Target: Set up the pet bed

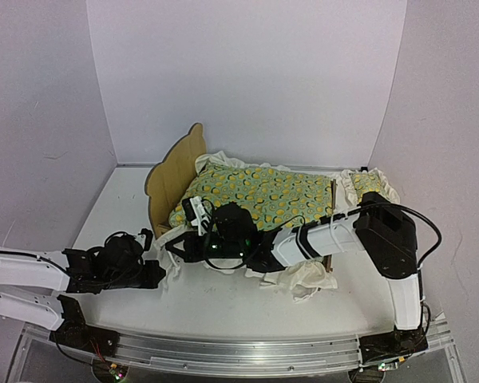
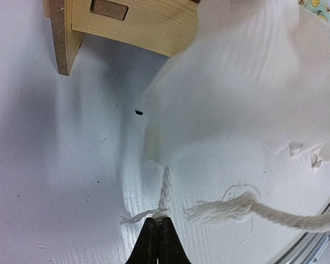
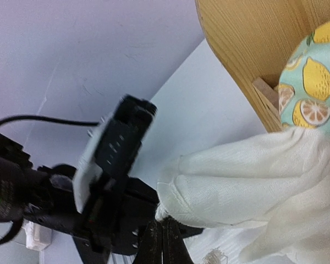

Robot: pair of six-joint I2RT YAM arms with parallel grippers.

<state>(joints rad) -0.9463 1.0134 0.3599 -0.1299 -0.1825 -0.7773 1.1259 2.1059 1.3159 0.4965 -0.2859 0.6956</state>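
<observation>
Top view: The pet bed [image 1: 174,177] stood mid-table [image 1: 223,307]. Its long axis ran left to right, with the headboard at the left end. Inside the frame lay a lemon-print blanket [image 1: 263,195] that covered everything, so no mattress pad showed. The blanket's white ruffle [image 1: 303,281] spilled over the near rail. Both grippers sat off the near head-end corner, the left gripper [image 1: 158,275] low on the table and the right gripper [image 1: 176,246] reaching across closer to the frame. From both, the bed lay up and away.

Left wrist: The left gripper [image 2: 158,230] was clenched, with the end of a thin cord [image 2: 166,190] caught at its tips. The cord led up to the ruffle [image 2: 236,93]. The bed's leg [image 2: 65,33] stood beyond, apart from the jaws. A thicker frayed cord [image 2: 264,212] lay loose beside it.

Right wrist: The right gripper [image 3: 164,235] was clamped on the ruffle's [image 3: 236,181] lower corner. The headboard [image 3: 247,49] and blanket [image 3: 313,82] lay up and to the right. The left arm [image 3: 110,165] was just beside it.

Judgement: the next pull must go along the bed's long axis.
</observation>
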